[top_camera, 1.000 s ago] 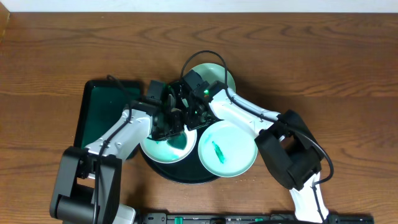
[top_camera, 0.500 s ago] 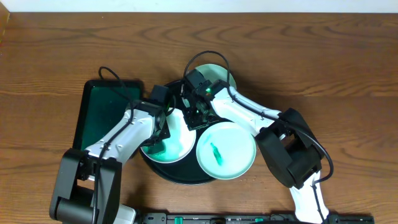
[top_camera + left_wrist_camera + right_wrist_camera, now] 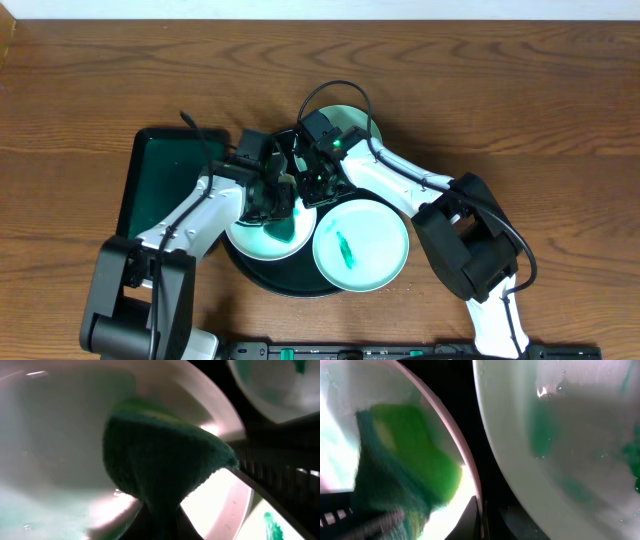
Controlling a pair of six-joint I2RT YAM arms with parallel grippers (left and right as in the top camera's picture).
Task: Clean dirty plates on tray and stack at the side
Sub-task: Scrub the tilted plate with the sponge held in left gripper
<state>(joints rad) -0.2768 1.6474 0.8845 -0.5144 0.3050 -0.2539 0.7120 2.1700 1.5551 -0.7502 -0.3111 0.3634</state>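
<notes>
The round black tray point(image 3: 290, 280) holds a white plate point(image 3: 250, 238) at its left and a pale mint plate point(image 3: 375, 250) with a teal smear point(image 3: 345, 248) at its right. A second mint plate point(image 3: 350, 122) lies at the tray's far edge. My left gripper point(image 3: 278, 203) is shut on a green sponge point(image 3: 160, 460) and presses it on the white plate point(image 3: 50, 435). My right gripper point(image 3: 315, 185) is shut on the white plate's rim point(image 3: 472, 480). The sponge point(image 3: 405, 460) and a smeared mint plate point(image 3: 570, 435) also show in the right wrist view.
A rectangular dark-green tray point(image 3: 165, 185) lies just left of the black tray, under my left arm. The brown wooden table point(image 3: 520, 110) stretches to the right and the far side.
My left gripper swept the sponge down-left over the white plate and back up-right. The smeared mint plate shifted slightly left. My right gripper kept its hold.
</notes>
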